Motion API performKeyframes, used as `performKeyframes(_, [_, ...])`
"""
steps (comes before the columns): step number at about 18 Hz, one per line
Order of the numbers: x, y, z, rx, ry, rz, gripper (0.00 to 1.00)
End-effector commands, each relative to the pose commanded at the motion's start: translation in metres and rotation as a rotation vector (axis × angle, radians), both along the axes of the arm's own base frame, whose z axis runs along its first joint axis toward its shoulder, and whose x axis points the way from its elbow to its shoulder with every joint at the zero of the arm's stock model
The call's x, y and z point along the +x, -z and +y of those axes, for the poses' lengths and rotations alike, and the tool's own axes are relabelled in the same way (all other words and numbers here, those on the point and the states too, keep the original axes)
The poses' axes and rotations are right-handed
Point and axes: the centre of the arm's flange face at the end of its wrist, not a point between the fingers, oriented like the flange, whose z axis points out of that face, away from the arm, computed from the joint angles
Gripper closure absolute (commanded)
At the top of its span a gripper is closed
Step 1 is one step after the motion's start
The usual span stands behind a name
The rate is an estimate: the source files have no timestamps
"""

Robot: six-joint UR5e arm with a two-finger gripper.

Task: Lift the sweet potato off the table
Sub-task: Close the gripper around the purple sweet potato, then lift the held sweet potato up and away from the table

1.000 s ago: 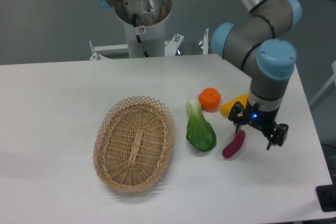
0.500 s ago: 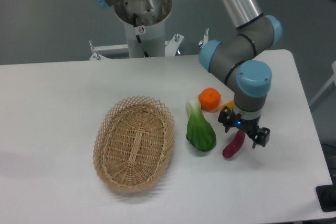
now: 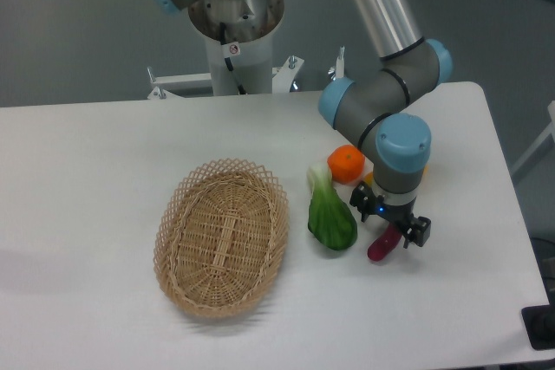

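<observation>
Nearest the camera, an oval wicker basket sits on the white table, left of the other things. To its right lies a green leafy vegetable with a pale stalk end pointing away. Just right of that is the sweet potato: small, slim, purple-magenta, smooth-skinned, lying flat on the table at a slant. Only its near end shows; the far end is covered by the gripper.

The gripper hangs straight down over that far end, its two dark fingers spread apart with one on each side of the tuber. Whether they touch the skin cannot be told; they have not closed on it. A small blue light shows on the wrist. Above, the grey arm with blue joint caps bends back and up out of view.

Behind the gripper an orange fruit rests near the leafy stalk, and a sliver of a yellow vegetable peeks out beside the wrist
</observation>
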Motion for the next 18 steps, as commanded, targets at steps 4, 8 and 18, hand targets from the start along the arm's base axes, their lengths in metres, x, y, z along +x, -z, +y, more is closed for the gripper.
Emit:
performKeyframes(4, [-0.001, 0.001, 0.006, 0.019, 0.014, 0.033, 0.02])
performKeyframes(8, [-0.001, -0.002, 0.006, 0.023, 0.018, 0.045, 0.66])
performKeyframes(18, [-0.015, -0.057, 0.006, 0.054, 0.112, 0.125, 0.79])
